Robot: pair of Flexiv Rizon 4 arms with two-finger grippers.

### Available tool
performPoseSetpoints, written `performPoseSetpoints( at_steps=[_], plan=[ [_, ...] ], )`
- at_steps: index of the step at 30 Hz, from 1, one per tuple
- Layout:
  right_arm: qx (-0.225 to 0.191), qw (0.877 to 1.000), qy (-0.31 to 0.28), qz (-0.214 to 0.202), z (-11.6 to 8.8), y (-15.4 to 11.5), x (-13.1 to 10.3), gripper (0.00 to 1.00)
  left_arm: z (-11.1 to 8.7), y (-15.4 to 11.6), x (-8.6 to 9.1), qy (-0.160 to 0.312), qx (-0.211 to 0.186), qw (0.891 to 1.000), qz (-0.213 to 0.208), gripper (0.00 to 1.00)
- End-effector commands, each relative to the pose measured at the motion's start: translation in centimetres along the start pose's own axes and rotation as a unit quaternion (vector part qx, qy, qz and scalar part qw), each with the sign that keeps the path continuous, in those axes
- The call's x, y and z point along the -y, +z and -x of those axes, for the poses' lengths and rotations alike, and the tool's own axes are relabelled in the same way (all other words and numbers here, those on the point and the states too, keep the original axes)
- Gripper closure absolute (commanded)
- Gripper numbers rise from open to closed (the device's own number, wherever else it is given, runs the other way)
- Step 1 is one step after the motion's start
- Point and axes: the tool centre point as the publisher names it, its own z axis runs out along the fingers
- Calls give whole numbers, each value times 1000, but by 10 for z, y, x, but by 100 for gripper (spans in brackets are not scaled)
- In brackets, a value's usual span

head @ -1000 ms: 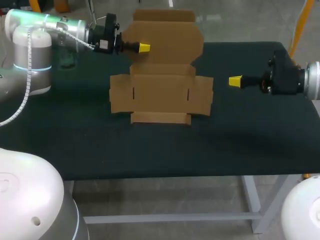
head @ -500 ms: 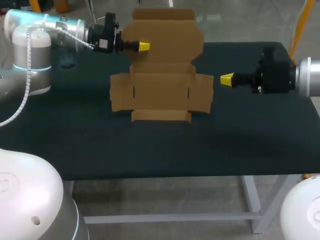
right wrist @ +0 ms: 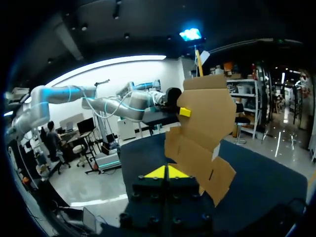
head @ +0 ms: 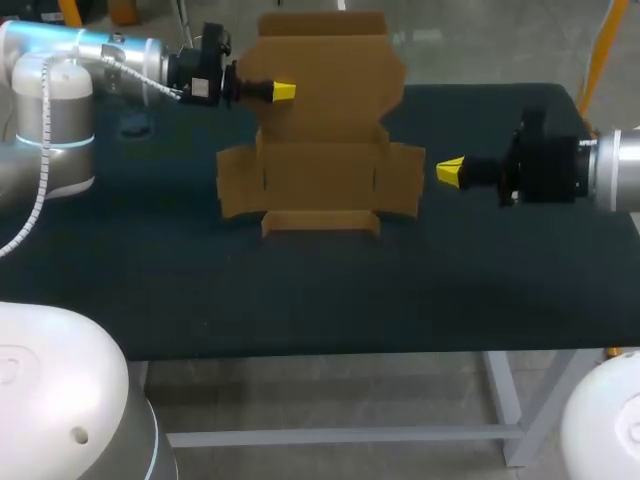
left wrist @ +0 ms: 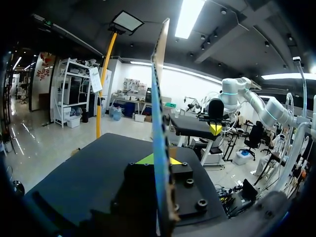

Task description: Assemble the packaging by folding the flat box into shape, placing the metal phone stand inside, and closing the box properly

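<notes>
The brown cardboard box [head: 320, 180] is unfolded on the dark table [head: 300, 295], its base and side flaps low and its big lid panel [head: 325, 75] raised at the back. My left gripper [head: 284, 92] is shut on the lid's left part. In the left wrist view the cardboard sheet [left wrist: 158, 98] runs edge-on between the yellow tips of that gripper [left wrist: 160, 159]. My right gripper [head: 450, 172] is shut and empty, just right of the box's right side flap [head: 405, 180]. From the right wrist the box [right wrist: 197, 143] rises ahead of the right gripper [right wrist: 168, 172]. No phone stand is in view.
Bare table surface lies in front of the box and to both sides of it. The table's front edge [head: 330, 350] runs across the lower middle of the head view.
My right gripper has moved left toward the box's right flap. The left gripper and the lid have shifted slightly up and left, and the box tilted with them.
</notes>
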Motion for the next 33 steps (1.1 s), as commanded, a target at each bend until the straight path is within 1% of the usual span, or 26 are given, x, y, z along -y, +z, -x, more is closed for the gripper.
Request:
performPoseSetpoints(
  at_steps=[1, 8, 16, 22, 27, 33],
  plan=[
    [7, 1000, -7, 4, -12, -5, 3, 100, -11, -2, 4, -1, 12, 1000, -4, 100],
    [10, 1000, -25, 7, -23, -14, 10, 100, -24, 0, 15, -2, 19, 1000, -11, 100],
    [13, 999, -41, 2, -37, -21, 24, 100, -41, 5, 20, -15, 7, 1000, -12, 100],
    [13, 999, -52, -2, -46, -23, 37, 100, -49, 11, 13, -34, -20, 999, -6, 100],
    [15, 998, -56, -7, -52, -21, 47, 100, -49, 17, 4, -49, -39, 998, -6, 100],
    [16, 998, -58, -7, -56, -17, 54, 100, -50, 21, -5, -53, -49, 997, -6, 100]
  ],
)
